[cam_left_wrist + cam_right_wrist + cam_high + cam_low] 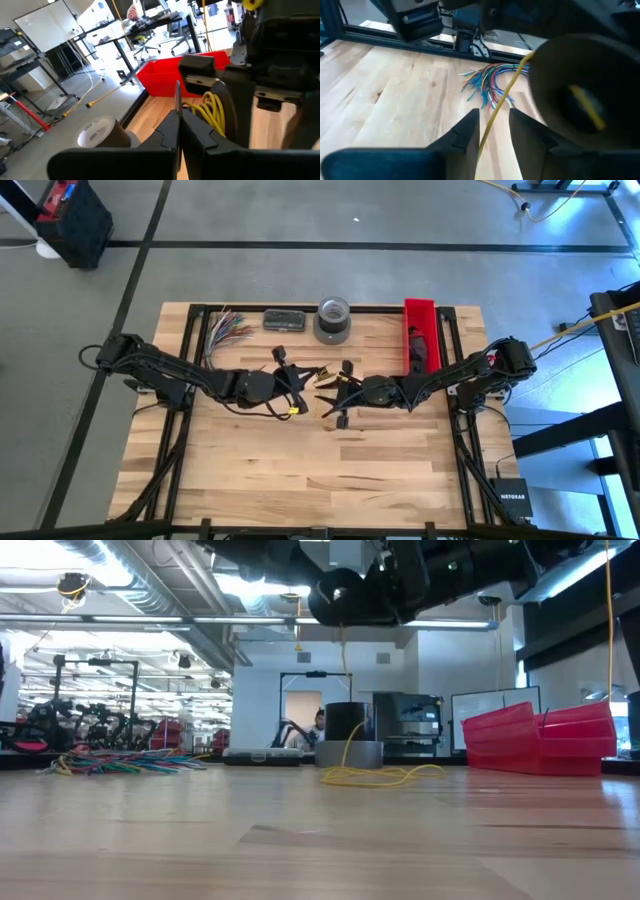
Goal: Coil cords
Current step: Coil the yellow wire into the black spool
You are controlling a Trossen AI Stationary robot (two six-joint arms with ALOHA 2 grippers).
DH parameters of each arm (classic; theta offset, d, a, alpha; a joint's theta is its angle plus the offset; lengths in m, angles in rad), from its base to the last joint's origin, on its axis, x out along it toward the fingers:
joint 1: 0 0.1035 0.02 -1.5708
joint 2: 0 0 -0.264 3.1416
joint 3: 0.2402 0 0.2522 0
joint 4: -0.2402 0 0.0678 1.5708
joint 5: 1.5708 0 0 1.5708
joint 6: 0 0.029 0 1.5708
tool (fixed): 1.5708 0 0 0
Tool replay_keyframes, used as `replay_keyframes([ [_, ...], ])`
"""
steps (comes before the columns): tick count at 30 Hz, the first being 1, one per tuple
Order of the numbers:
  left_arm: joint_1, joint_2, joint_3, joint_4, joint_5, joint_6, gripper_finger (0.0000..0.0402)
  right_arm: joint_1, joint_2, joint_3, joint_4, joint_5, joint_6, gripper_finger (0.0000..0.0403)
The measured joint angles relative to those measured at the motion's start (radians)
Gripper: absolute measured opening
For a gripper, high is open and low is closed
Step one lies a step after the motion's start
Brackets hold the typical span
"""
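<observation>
The two arms reach toward each other over the middle of the table (300, 470), the left gripper (283, 383) on the left side and the right gripper (338, 392) on the right side, close together. Between them runs the cord (325, 373). Along the far edge of the table stand, from left to right, a fan of loose wires (225, 328), a flat small box (284, 320), a tape roll (333, 319) and a bin (421, 332). The tape roll is behind the grippers. The bin lies beside the right arm. On the floor, beyond the far left corner, stands a case (72, 220).
</observation>
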Motion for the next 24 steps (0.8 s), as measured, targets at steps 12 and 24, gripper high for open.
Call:
replay_keyframes([
  [12, 0.000, 0.000, 0.000, -0.003, 0.004, 0.019, 0.0001, 0.000, 0.000, 0.000, 0.001, 0.000, -0.069, 0.0017],
  [24, -0.033, 0.000, 0.000, 0.123, 0.012, 0.047, 0.0001, -0.001, 0.000, 0.001, 0.012, -0.030, -0.060, 0.0006],
])
